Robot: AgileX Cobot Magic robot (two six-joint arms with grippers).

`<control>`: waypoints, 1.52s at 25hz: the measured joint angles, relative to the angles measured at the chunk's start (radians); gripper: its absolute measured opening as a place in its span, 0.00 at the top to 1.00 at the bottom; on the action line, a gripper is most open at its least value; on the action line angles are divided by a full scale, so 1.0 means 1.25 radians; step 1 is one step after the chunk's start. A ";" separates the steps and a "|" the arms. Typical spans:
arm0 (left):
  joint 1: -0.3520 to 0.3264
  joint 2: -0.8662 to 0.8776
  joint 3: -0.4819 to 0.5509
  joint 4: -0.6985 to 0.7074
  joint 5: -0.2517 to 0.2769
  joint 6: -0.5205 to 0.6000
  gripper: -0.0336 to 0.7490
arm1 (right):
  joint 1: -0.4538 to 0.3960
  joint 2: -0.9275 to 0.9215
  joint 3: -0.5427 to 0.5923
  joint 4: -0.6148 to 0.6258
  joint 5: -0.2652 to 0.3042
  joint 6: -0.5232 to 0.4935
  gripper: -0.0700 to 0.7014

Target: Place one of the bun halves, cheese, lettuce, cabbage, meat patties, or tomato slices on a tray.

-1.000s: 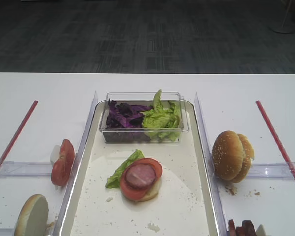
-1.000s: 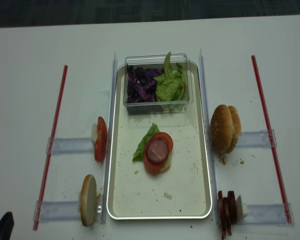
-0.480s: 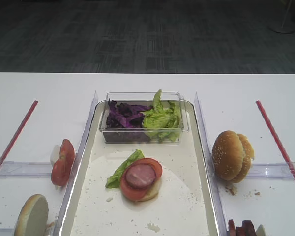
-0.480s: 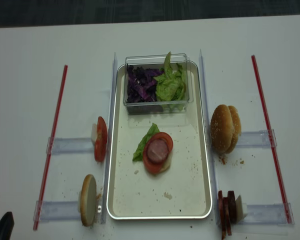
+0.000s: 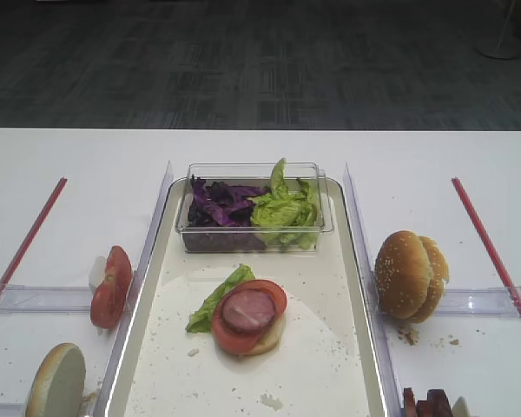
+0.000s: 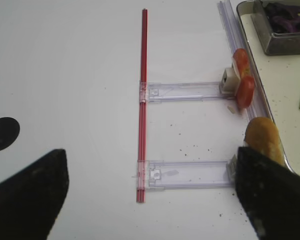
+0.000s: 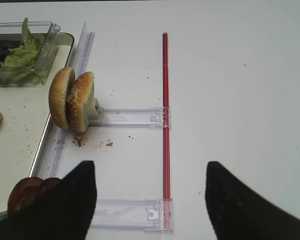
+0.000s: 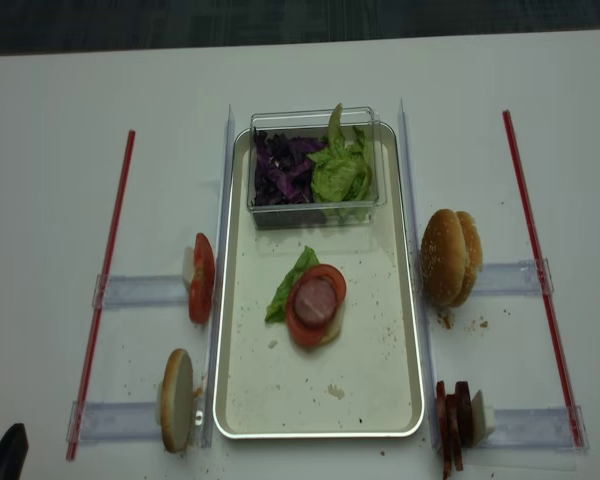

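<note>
The silvery tray (image 8: pixel 365 345) holds a stack: a bun half under a tomato slice with a meat patty (image 8: pixel 316 298) on top, and a lettuce leaf (image 8: pixel 285 288) beside it. Cabbage (image 8: pixel 280 170) and more lettuce (image 8: pixel 342 170) fill a clear tub at the tray's far end. Two bun halves (image 8: pixel 450 257) stand on edge right of the tray, with meat patties (image 8: pixel 453 420) nearer. Tomato slices (image 8: pixel 201 277) and another bun half (image 8: pixel 175 413) stand to the left. No cheese shows. My right gripper (image 7: pixel 150 200) hangs open and empty over the table. My left gripper (image 6: pixel 150 195) is open and empty too.
Red rods (image 8: pixel 105 290) (image 8: pixel 540 270) lie along both sides of the table. Clear plastic rails (image 8: pixel 140 292) (image 8: pixel 515 277) hold the standing food. Crumbs (image 8: pixel 465 322) dot the table near the buns. A dark tip (image 8: pixel 5 455) shows at the bottom left corner.
</note>
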 joint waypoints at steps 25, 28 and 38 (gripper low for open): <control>0.000 0.000 0.000 0.000 0.000 0.000 0.17 | 0.000 0.000 0.000 0.000 0.000 0.000 0.22; 0.000 0.000 0.000 0.000 0.000 0.000 0.17 | 0.000 0.000 0.000 0.000 0.000 0.000 0.22; 0.000 0.000 0.000 0.000 0.000 0.000 0.17 | 0.000 0.000 0.000 0.000 0.000 0.000 0.22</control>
